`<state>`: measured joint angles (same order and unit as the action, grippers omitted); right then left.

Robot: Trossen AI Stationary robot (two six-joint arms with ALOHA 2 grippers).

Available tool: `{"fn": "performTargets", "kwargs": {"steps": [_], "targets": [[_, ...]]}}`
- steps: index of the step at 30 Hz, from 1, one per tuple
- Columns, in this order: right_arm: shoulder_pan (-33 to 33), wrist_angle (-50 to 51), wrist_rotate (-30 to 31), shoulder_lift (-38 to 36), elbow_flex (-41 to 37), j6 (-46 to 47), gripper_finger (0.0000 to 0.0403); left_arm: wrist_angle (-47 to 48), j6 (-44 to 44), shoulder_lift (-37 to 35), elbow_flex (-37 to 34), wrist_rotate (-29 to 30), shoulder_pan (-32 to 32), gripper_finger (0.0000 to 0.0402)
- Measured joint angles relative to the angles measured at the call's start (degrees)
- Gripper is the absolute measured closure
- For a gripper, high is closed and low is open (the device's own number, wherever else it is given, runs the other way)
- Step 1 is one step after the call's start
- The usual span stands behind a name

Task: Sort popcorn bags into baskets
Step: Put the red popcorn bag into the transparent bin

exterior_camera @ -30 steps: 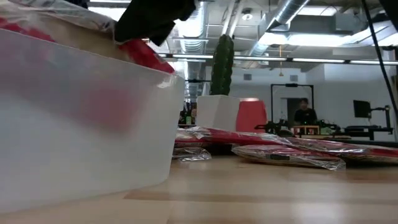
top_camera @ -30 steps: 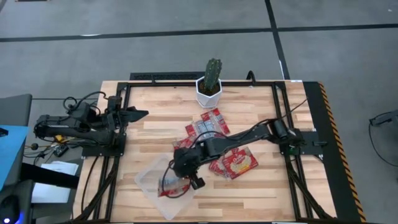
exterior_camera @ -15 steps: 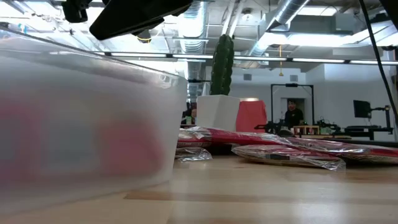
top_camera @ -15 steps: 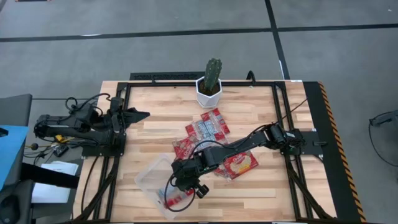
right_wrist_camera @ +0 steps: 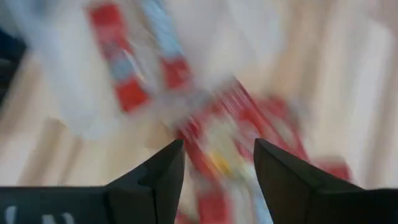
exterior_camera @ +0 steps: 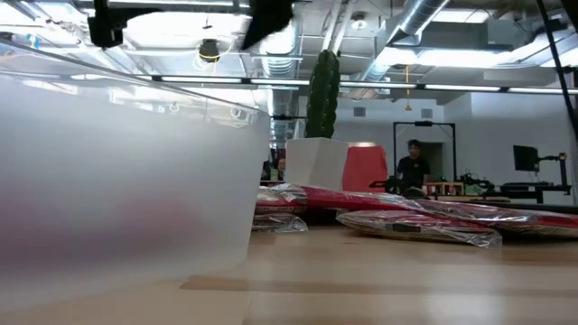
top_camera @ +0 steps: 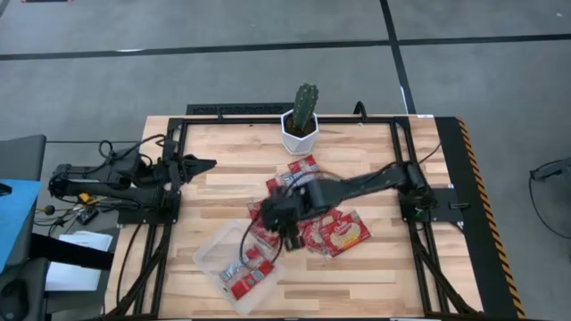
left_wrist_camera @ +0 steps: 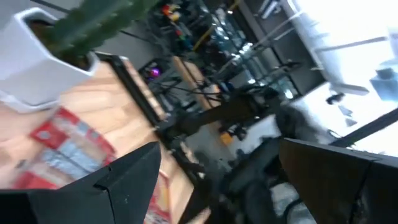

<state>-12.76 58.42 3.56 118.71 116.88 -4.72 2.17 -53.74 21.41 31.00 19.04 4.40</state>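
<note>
The basket (top_camera: pixel 214 254), a clear shallow tray, stands near the table's front, left of centre, and fills the left of the low view (exterior_camera: pixel 126 181). Two red popcorn bags (top_camera: pixel 248 272) lie inside it. Slim bags (top_camera: pixel 299 178) and larger bags with a yellow picture (top_camera: pixel 339 234) lie flat on the wood at mid-table. My right gripper (top_camera: pixel 285 212) hovers blurred over the loose bags just beyond the basket; its fingers stand open (right_wrist_camera: pixel 219 146) with nothing between them. My left gripper (top_camera: pixel 203 164) waits open at the table's left (left_wrist_camera: pixel 217 155).
A cactus in a white hexagonal pot (top_camera: pixel 301 125) stands at the far edge, centre, and shows in the low view (exterior_camera: pixel 318 135). Black frame rails (top_camera: pixel 401 160) run along the table's sides. Bare wood lies at the near right (top_camera: pixel 357 285). A person (exterior_camera: pixel 414 167) stands far off in the room.
My right gripper held a red bag above the basket, went down into it and let go; the bag now lies in the basket. The gripper has then risen and swung toward the far edge, over the loose bags at mid-table.
</note>
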Motion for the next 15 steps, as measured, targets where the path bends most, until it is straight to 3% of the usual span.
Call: {"fn": "performTargets", "kwargs": {"steps": [7,12,15], "targets": [[3.6,16.2,4.6,-7.7,-2.3,6.1,0.0208,0.9,0.0,0.3,0.0,-0.5,0.0,0.0086],[4.7,14.6,4.5,-17.7,-16.9,7.3,0.0210,0.9,0.0,0.3,0.0,-0.8,0.0,0.0086],[5.9,6.9,3.9,-23.3,-27.1,6.4,0.0205,0.9,0.6,0.3,0.0,-1.7,0.0,0.0086]]}}
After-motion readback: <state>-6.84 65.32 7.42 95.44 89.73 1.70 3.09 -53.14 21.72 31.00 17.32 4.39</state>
